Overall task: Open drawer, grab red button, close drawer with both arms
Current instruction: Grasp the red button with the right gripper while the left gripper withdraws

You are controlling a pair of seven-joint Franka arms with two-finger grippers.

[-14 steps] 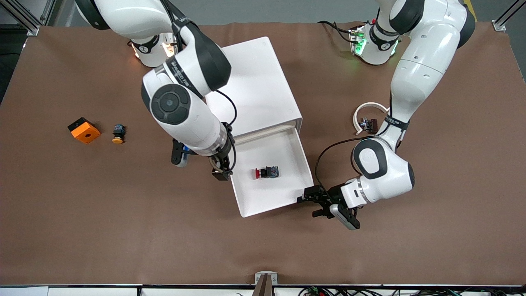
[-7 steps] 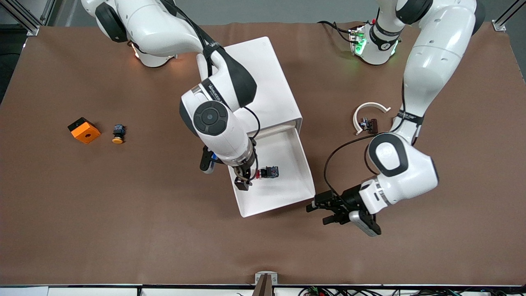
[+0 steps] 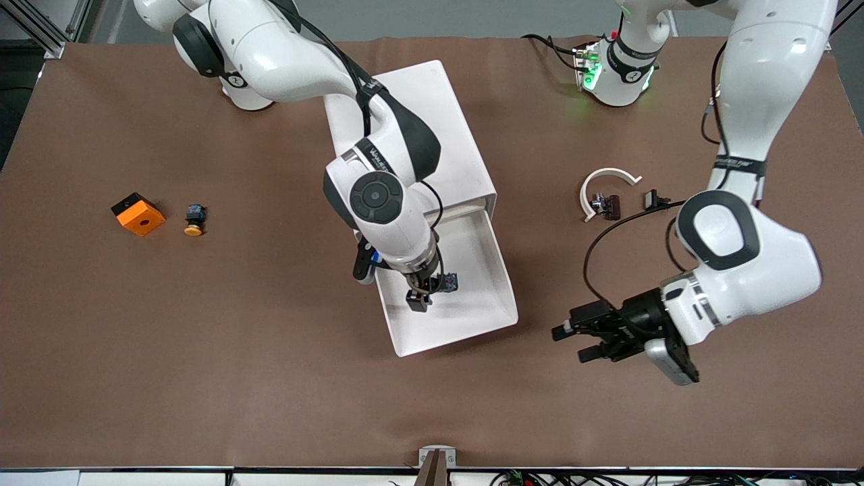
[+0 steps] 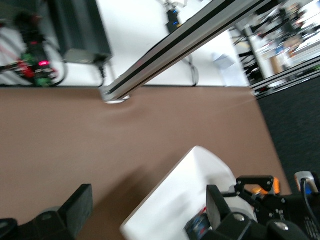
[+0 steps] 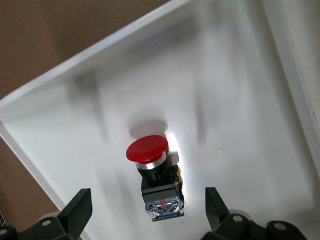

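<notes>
Brown table (image 3: 202, 337) carried a boxy white cabinet (image 3: 432, 128) near its middle, standing close to the right arm's base. Right arm (image 3: 378, 202) reached from its base over the cabinet and down toward the pulled-out drawer (image 3: 486, 297), which stuck out of the cabinet toward the front camera. Left arm (image 3: 742, 256) hung over bare table toward its own end, clear of the drawer. Left gripper (image 3: 574, 337) sat over the table just beside the drawer's corner, fingers spread wide, holding nothing; its wrist view showed tabletop and the drawer's outer corner (image 4: 175, 200). Right gripper (image 3: 422, 297) was over the drawer floor directly above the button (image 5: 152, 175), fingers (image 5: 75, 212) spread apart to either side of it, not touching, nothing gripped. Button lay on its side on the drawer floor, red cap (image 5: 146, 148) and dark body visible. White curved piece (image 3: 604, 183) with a small dark part lay on the table near the left arm. Orange block (image 3: 138, 214) and a yellow-capped button (image 3: 194, 219) sat side by side, well apart from the cabinet, toward the right arm's end.
</notes>
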